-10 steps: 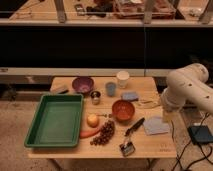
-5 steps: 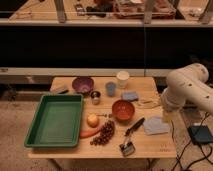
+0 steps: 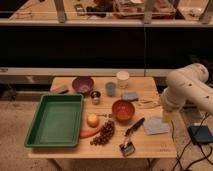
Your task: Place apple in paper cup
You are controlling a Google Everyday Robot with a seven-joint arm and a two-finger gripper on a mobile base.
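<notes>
Worktop [image 3: 155,146]: light wood, seen from the front

Apple [image 3: 92,120]: on the worktop near the middle, just beside the right rim of the green tray [image 3: 54,97]. Touching or nearly touching the carrot [image 3: 88,133], which lies in front of it. Grapes [image 3: 103,134] just to the right of the carrot. Nothing grips the apple

Paper cup [image 3: 122,78]: upright at the back edge of the worktop, right of centre, well apart from the apple. Its inside cannot be made out

Between apple and paper cup: metal cup [image 3: 95,96] and blue cup [image 3: 110,88], both upright. Purple bowl [image 3: 82,84] at back left, beside the metal cup. Orange bowl [image 3: 123,110] right of the apple, in front of the blue cup

Arm [image 3: 187,90]: white, bulky, at the right end of the worktop, bent downward

End effector [image 3: 168,116]: at the arm's lower tip, over the right edge of the worktop, high above the grey cloth [image 3: 156,126] and well apart from both apple and paper cup. Apart or together: cannot tell. No item seen in it

Other: a dark tool [image 3: 134,127] lies slantwise between the orange bowl and the cloth
</notes>
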